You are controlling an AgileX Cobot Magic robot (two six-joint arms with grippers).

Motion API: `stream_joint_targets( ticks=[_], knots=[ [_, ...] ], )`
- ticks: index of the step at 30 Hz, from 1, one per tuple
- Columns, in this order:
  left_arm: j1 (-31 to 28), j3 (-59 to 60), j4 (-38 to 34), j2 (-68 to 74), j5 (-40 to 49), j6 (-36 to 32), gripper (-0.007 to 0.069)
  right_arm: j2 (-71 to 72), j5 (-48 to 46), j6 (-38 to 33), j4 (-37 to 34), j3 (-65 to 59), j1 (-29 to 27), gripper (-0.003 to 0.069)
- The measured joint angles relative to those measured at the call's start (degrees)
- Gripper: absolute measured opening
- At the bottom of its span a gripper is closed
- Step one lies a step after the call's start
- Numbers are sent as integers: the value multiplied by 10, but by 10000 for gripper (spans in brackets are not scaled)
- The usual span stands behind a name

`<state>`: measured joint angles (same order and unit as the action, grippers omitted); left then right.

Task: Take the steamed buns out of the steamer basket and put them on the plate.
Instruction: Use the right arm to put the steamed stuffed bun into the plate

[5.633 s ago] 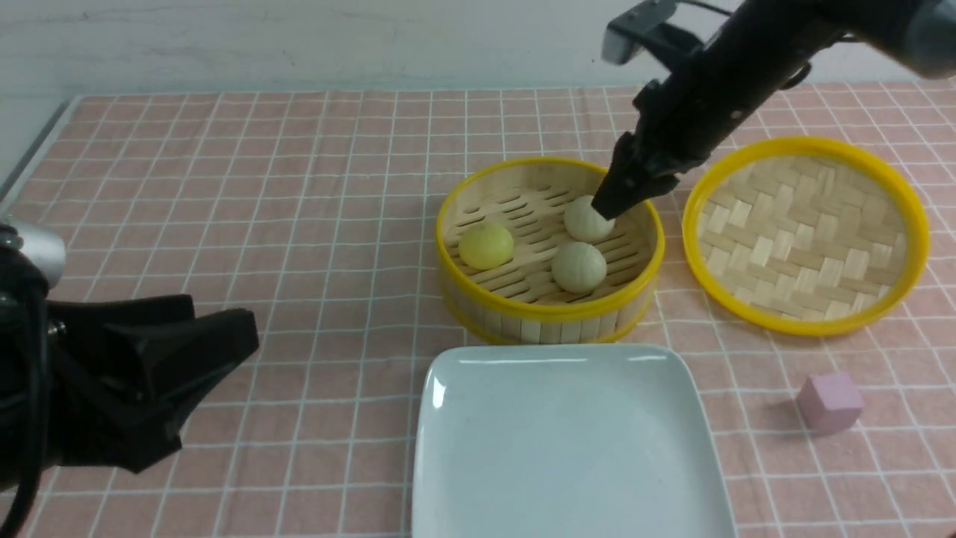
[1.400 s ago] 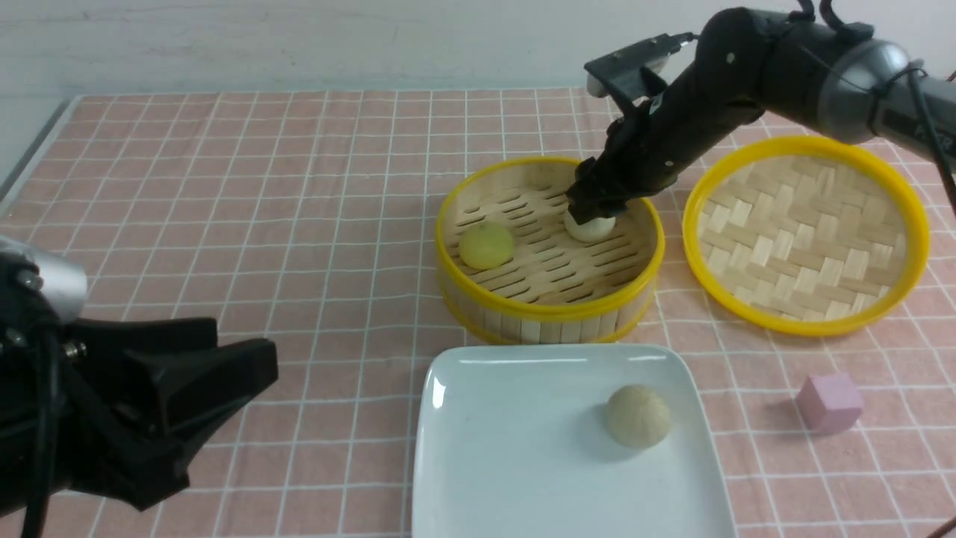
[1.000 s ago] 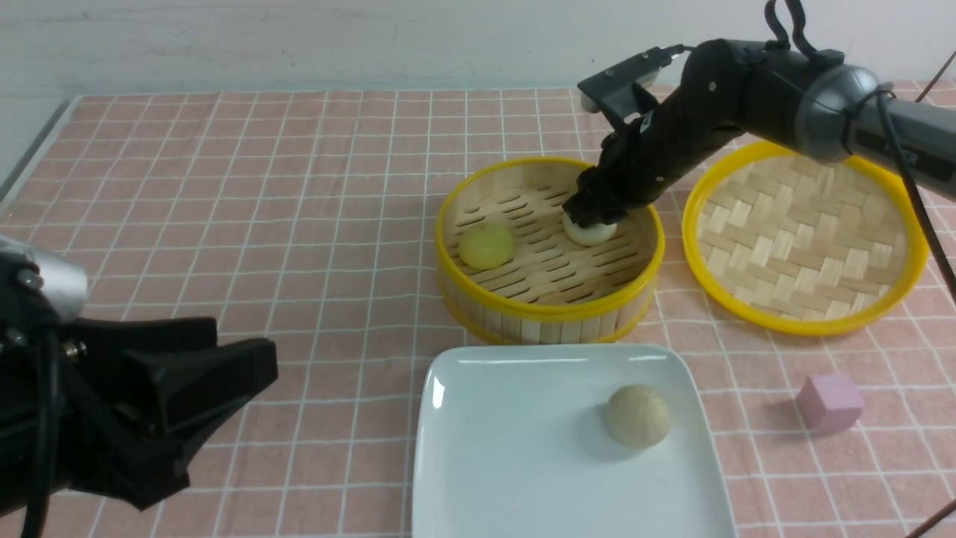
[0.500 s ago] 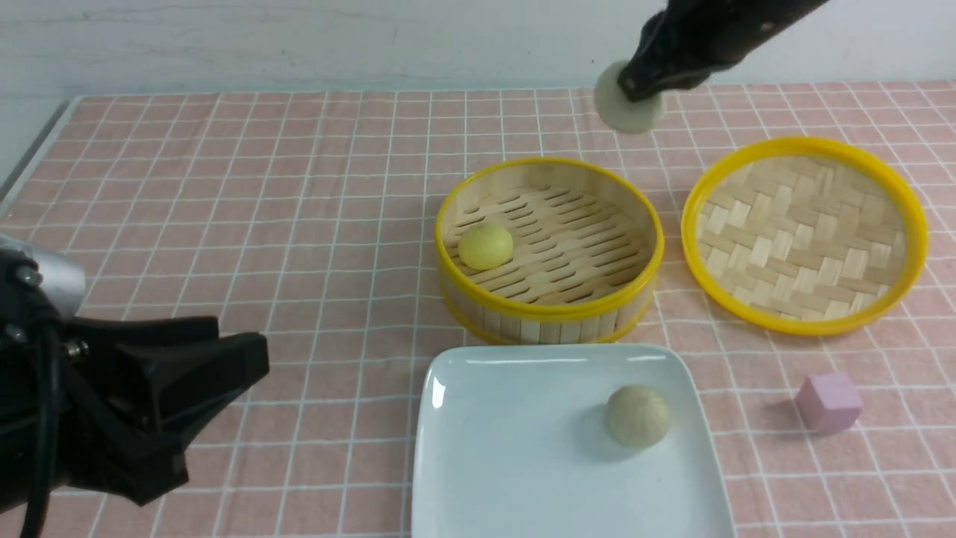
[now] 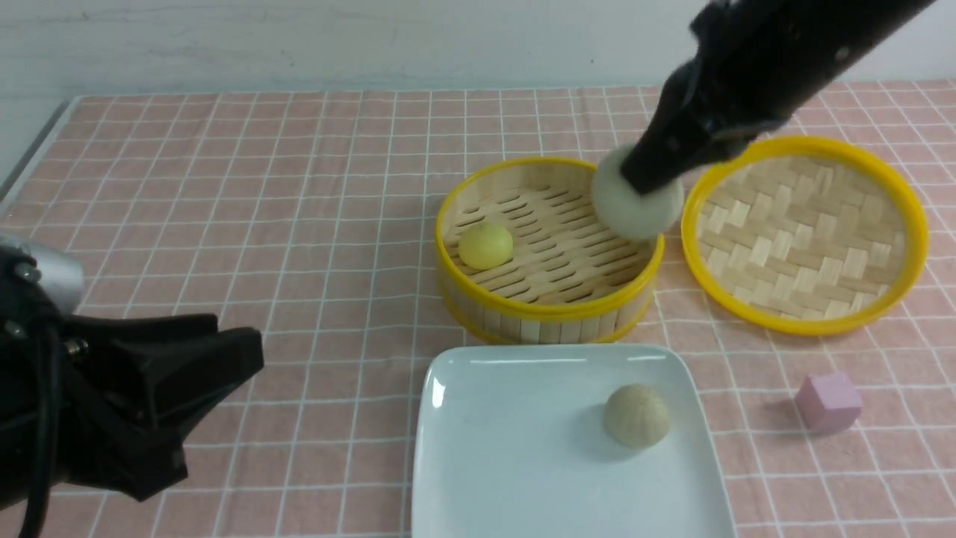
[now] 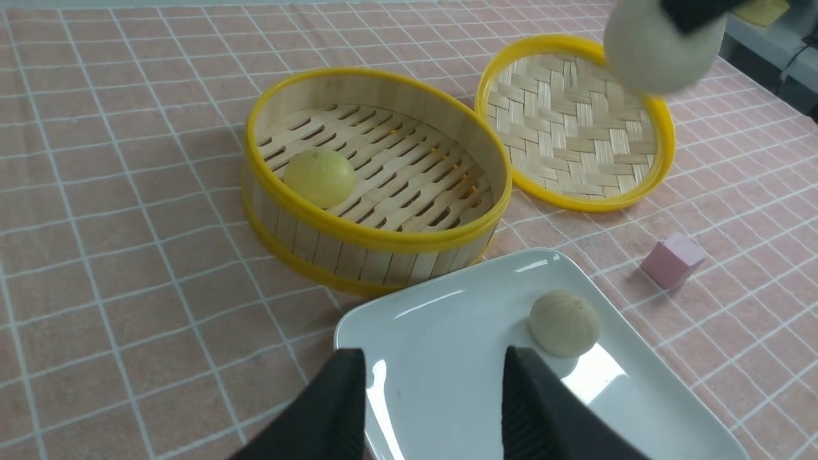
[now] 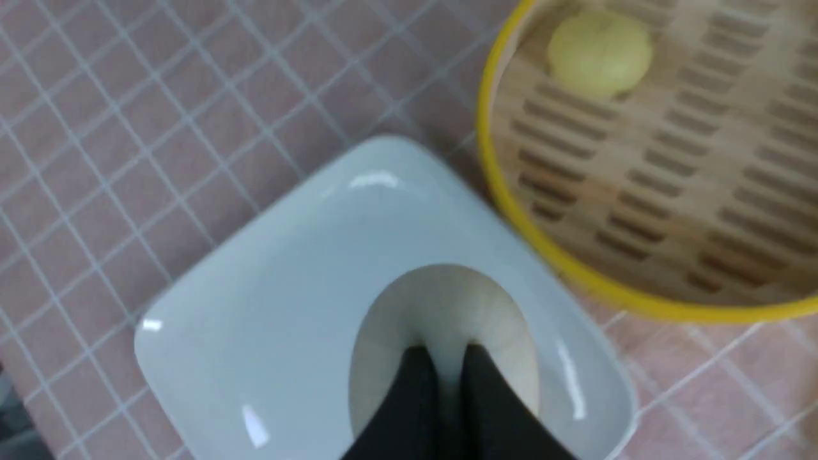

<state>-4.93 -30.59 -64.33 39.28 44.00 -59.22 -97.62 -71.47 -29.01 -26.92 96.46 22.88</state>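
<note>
Front view: one bun on the plate, one in the air, one in the basket

Nearest the camera, at the plate's 9 o'clock, the left claw (image 5: 239,347) hangs high over the checked pink tablecloth (image 5: 299,187). The left wrist view shows its two black fingers (image 6: 339,409) standing apart, with only the plate showing through the gap. It holds nothing.

The white plate (image 5: 485,448) lies flat on the cloth. A beige bun (image 5: 637,415) sits on it, at about 3 o'clock from the plate's middle and clear of the rim. Off the plate at its 3 o'clock, well apart from it, a pink cube (image 5: 829,402) rests on the cloth.

At the plate's 12 o'clock, just past its far rim, stands the bamboo basket (image 5: 545,325). A yellow bun (image 5: 485,245) lies on the slatted floor at the basket's 9 o'clock, near the wall. Just beside the basket, at its 3 o'clock, the woven lid (image 5: 803,235) lies flat.

The right claw (image 5: 646,179) reaches in from 1 o'clock and is pinched tight on a pale bun (image 5: 635,209). In the right wrist view its fingertips (image 7: 415,383) are nearly together and pressed into the dough. That bun hangs in the air, off the basket floor. In the front view it overlaps the basket's rim at 2 o'clock.
</note>
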Motion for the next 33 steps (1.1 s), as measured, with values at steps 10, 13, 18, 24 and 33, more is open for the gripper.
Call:
stream_joint_targets(
  ticks=[10, 13, 18, 24, 33],
  knots=[
    [0, 0, 0, 0, 0, 0, 324, -79, 120, -126, -34, -172, 41, 22],
    [0, 0, 0, 0, 0, 0, 324, -101, 148, -157, -65, -172, 43, 22],
    [0, 0, 0, 0, 0, 0, 324, -126, 177, -172, -76, -172, 43, 22],
    [0, 0, 0, 0, 0, 0, 324, -147, 190, -186, -80, -172, 43, 24],
    [0, 0, 3, 0, 0, -52, 324, -151, 195, -188, -82, -172, 43, 244]
  ],
)
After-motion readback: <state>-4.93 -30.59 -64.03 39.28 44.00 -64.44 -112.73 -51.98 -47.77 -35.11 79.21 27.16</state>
